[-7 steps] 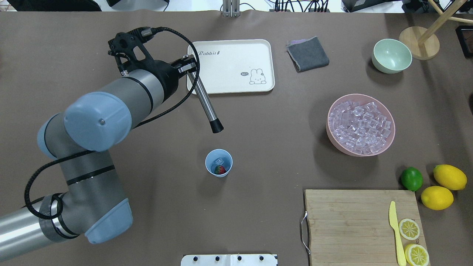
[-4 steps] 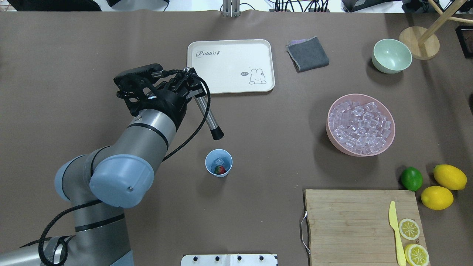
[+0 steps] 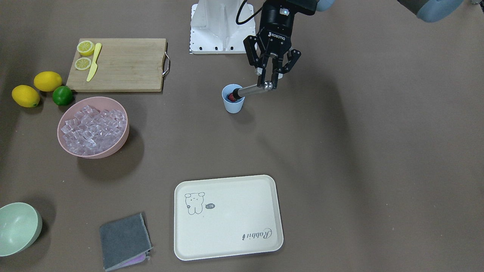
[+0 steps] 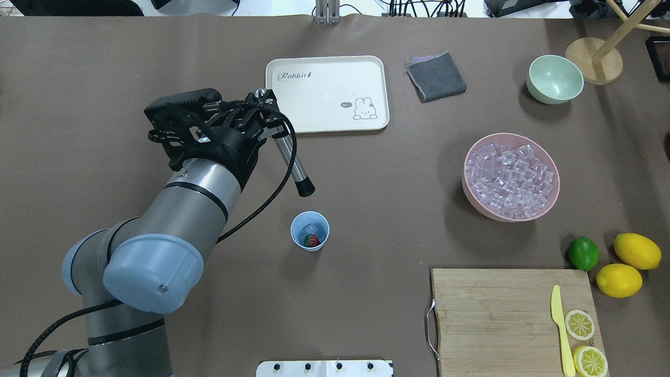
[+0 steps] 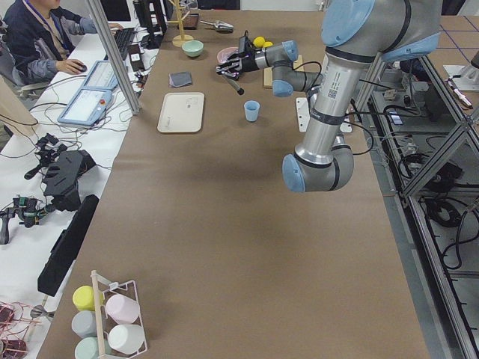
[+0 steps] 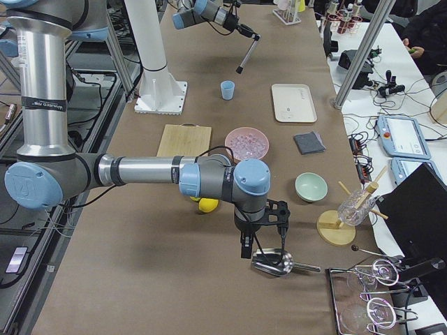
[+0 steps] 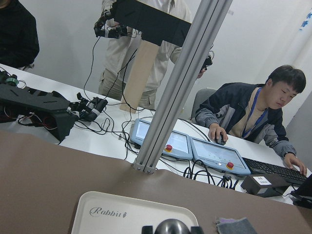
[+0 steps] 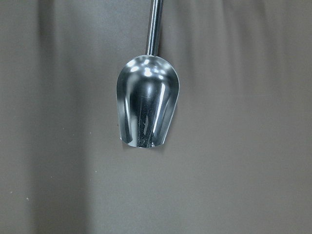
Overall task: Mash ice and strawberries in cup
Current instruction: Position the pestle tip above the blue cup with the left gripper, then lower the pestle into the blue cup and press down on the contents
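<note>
Although the front-facing view lines the muddler's [image 3: 249, 90] black tip up with the mouth of the light-blue cup [image 3: 232, 99], that is only the steep angle. Here the left gripper [image 3: 269, 81] is clamped on the muddler's rounded steel end, and a spot of red, the strawberry [image 3: 230, 98], shows inside the cup.

From overhead, the tool slants down from the fingers and its tip falls on bare table short of the cup, the two clearly apart. The cup stands upright near the table's middle, with the ice [image 4: 311, 228] as one clear cube toward the far wall and the strawberry whole beside it, red with a green cap. More cubes fill the pink bowl [image 4: 555, 180] well off to the right.

In the left-end view the cup is small and far off, with the muddler raised beyond it.

The right-end view settles the height – the muddler hangs well above the cup. Nearer, the right gripper [image 6: 262, 234] hovers over a steel scoop [image 6: 276, 262] lying on the table; it is open.

On the left wrist camera the muddler's knob and the white tray [image 7: 97, 214] appear; the right wrist camera shows the scoop alone.

My reading: loading is done and the tool is in hand – lowering it and all the mashing remain.
</note>
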`<act>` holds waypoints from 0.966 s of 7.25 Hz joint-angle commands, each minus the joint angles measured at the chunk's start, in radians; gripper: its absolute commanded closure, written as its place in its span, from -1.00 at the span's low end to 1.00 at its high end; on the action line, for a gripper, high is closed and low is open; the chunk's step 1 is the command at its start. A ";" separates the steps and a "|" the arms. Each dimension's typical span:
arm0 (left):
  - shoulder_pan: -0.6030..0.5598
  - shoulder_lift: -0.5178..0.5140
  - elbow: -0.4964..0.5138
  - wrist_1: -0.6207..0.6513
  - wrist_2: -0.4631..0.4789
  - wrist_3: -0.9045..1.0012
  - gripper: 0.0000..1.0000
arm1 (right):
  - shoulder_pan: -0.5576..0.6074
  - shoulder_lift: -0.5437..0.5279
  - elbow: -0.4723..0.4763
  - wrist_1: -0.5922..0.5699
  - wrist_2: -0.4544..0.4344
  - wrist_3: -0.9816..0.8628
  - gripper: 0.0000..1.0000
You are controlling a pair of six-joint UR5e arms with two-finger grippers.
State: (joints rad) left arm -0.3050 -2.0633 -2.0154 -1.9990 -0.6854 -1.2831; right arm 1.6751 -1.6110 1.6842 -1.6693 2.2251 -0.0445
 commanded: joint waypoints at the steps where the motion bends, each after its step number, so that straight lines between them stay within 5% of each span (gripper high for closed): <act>1: 0.085 0.002 0.026 0.000 0.136 0.002 1.00 | 0.000 -0.003 -0.001 0.000 0.001 0.000 -1.00; 7: 0.199 -0.007 0.112 -0.014 0.268 -0.005 1.00 | 0.000 -0.003 -0.018 0.000 0.007 0.000 -1.00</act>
State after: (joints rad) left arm -0.1160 -2.0638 -1.9245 -2.0084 -0.4286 -1.2870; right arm 1.6751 -1.6137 1.6679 -1.6692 2.2313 -0.0445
